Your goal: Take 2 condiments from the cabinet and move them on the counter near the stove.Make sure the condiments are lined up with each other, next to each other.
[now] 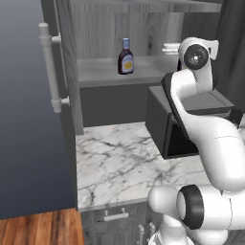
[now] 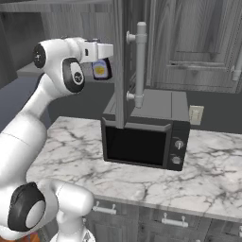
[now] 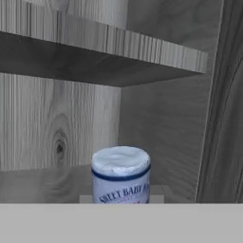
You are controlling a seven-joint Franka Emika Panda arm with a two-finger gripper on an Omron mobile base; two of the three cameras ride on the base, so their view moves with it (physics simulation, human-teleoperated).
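Observation:
One condiment (image 1: 126, 57), a dark brown bottle with a blue cap and yellow label, stands upright on the open cabinet's lower shelf (image 1: 105, 72). A second condiment (image 2: 100, 70) sits further right on that shelf, between the jaws of my gripper (image 2: 100, 64), which is shut on it. Its blue-rimmed cap (image 3: 121, 171) shows close up at the bottom middle of the hand view, in front of the cabinet's back corner. The stove and its counter are out of view.
The cabinet door (image 1: 28, 110) stands open on the left with its long pale bar handle (image 1: 50, 67). A black microwave (image 2: 142, 132) sits right under the shelf on a marble top (image 1: 119, 162). Another shelf (image 3: 95, 52) runs above the held bottle.

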